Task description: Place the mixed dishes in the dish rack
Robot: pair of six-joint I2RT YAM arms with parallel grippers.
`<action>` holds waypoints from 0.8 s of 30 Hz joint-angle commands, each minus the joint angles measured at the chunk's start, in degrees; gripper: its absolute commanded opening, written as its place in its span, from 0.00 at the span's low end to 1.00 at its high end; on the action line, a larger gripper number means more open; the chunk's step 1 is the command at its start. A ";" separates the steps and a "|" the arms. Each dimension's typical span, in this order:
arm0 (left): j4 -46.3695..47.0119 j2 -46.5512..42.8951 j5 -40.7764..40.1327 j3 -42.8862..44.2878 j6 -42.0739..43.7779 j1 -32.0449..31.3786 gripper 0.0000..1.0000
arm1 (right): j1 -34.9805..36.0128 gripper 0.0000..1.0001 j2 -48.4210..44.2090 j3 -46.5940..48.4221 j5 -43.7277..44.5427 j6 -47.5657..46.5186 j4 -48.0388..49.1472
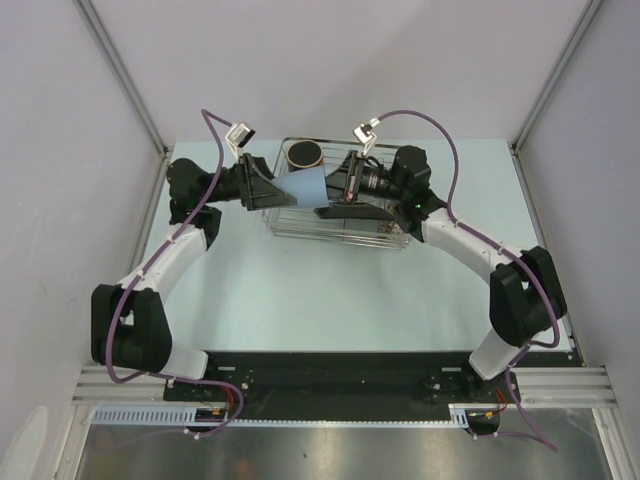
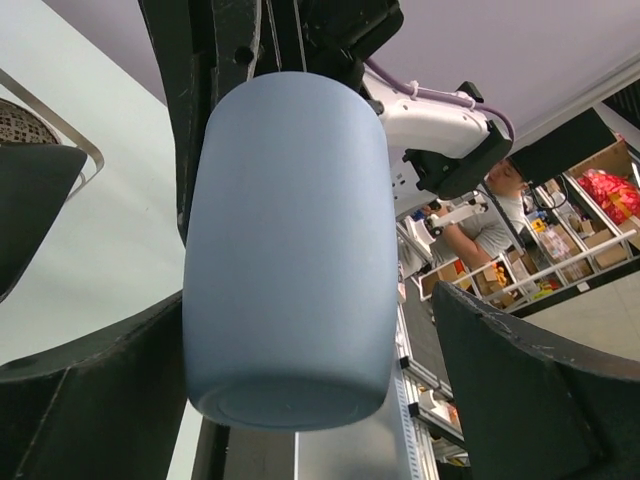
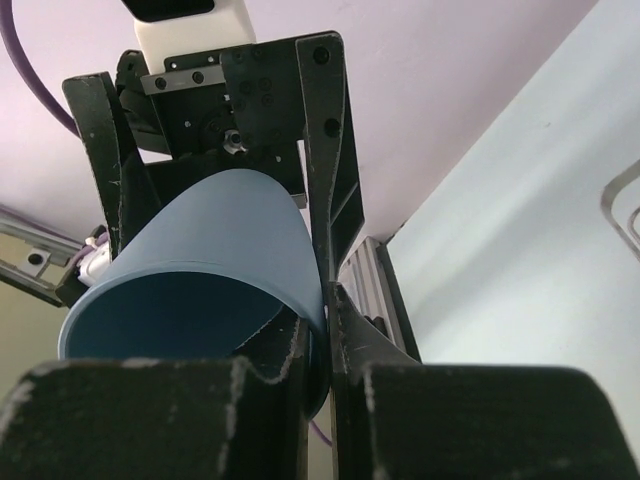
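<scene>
The small light-blue cup [image 1: 308, 187] hangs on its side above the left part of the silver wire dish rack [image 1: 340, 236]. My right gripper [image 1: 337, 190] is shut on the cup's rim [image 3: 220, 230], with one finger [image 3: 270, 375] inside and one [image 3: 375, 340] outside. My left gripper [image 1: 278, 188] is open. Its jaws stand wide on either side of the cup's base [image 2: 290, 240], and the right finger [image 2: 540, 400] is clearly apart from it. A dark mug [image 1: 304, 155] stands in the rack's far-left corner. A dark dish and part of a speckled one show in the rack.
The rack sits at the far middle of the pale table [image 1: 300, 290]. Its wire edge shows in the right wrist view [image 3: 622, 200] and in the left wrist view [image 2: 70, 140]. Frame posts stand at the table's far corners. Both arms arch over the table's sides.
</scene>
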 commanded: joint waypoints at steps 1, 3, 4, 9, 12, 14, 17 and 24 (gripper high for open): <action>3.07 -2.02 -0.64 1.22 -0.07 -0.19 0.95 | 1.86 0.00 2.15 0.61 0.71 2.25 7.37; 2.72 -2.02 -0.55 1.22 0.28 -0.28 0.85 | 2.04 0.00 2.68 0.61 1.06 2.43 8.33; 2.20 -1.93 -0.55 1.22 0.54 -0.37 0.80 | 2.13 0.00 3.03 0.61 1.32 2.51 8.60; -5.52 -1.84 -0.20 2.79 6.42 -0.37 0.34 | 2.21 0.00 3.65 0.61 0.36 2.96 9.40; -16.41 -2.02 -0.55 5.60 14.59 -0.28 0.04 | 1.78 0.19 2.16 0.61 0.35 -1.16 3.36; -29.44 -2.19 -1.25 7.98 24.77 -0.02 0.00 | 0.90 0.57 -0.03 0.61 1.14 -6.24 -1.30; -41.88 -1.15 -3.71 13.60 35.59 0.86 0.00 | -2.35 1.00 -3.54 0.61 0.80 -11.18 -15.33; -68.62 4.82 -22.58 29.23 58.53 1.31 0.00 | -11.49 1.00 -14.42 -1.23 4.48 -27.09 -39.63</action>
